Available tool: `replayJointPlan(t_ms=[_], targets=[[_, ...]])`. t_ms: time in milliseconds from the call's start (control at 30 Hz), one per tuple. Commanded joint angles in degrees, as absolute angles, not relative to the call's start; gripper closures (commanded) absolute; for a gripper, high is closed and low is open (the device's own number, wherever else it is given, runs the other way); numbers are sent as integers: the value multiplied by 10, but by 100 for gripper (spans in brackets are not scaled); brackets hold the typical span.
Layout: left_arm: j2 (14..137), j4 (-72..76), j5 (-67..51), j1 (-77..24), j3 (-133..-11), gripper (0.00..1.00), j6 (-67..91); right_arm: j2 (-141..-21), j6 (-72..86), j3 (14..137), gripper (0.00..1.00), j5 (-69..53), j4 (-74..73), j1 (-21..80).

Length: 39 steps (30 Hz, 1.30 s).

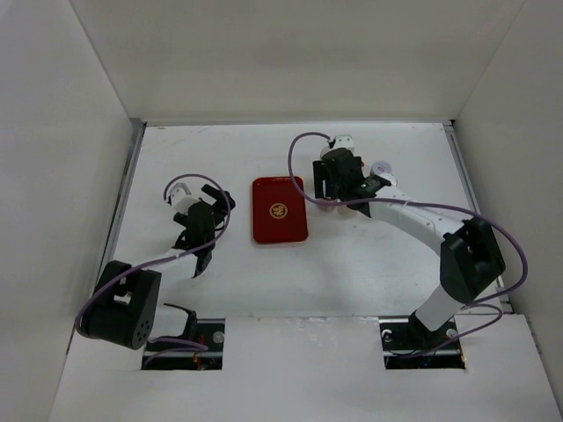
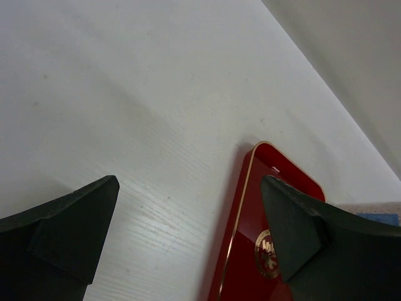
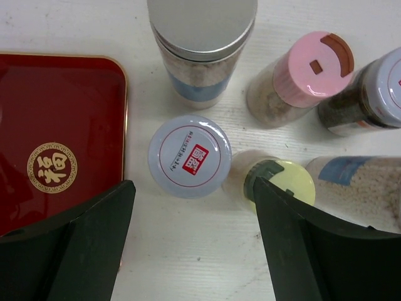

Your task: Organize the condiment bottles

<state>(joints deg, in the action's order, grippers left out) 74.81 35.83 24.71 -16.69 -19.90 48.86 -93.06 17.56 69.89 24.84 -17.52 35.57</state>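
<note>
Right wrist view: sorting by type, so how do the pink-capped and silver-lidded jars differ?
The silver-lidded jar has a flat lid; the pink-capped jar a ribbed cap with brown openings. The silver-lidded jar looks wider, with a blue band the pink-capped jar lacks. Both hold pale contents.

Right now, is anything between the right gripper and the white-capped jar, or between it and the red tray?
Nothing visible. The open right gripper frames the white-capped jar; bare table lies toward the red tray. The yellow-capped jar crowds one finger.
</note>
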Motion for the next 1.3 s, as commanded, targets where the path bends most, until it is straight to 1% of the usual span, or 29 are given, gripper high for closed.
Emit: replayJointPlan(t_ms=[0, 100, 233, 400, 867, 1033, 1133, 1200, 1267], targets=[[730, 401, 229, -173, -216, 0, 496, -945, 147, 743, 18, 222, -156, 352], [738, 425, 229, -181, -182, 0, 497, -961, 135, 765, 17, 215, -172, 348], [740, 434, 190, -176, -188, 0, 504, -994, 118, 802, 14, 196, -199, 340], [756, 435, 173, -171, -192, 0, 508, -1027, 112, 829, 13, 193, -211, 325], [751, 435, 169, -161, -188, 0, 507, -1056, 112, 816, 18, 186, -218, 325], [751, 435, 168, -161, -188, 0, 507, -1058, 112, 803, 25, 185, -211, 325], [751, 435, 168, -161, -188, 0, 507, -1056, 110, 801, 22, 185, -211, 324], [751, 435, 168, -161, -188, 0, 507, -1055, 109, 801, 24, 185, -213, 324], [751, 435, 168, -161, -188, 0, 507, -1053, 105, 801, 22, 185, -215, 323]])
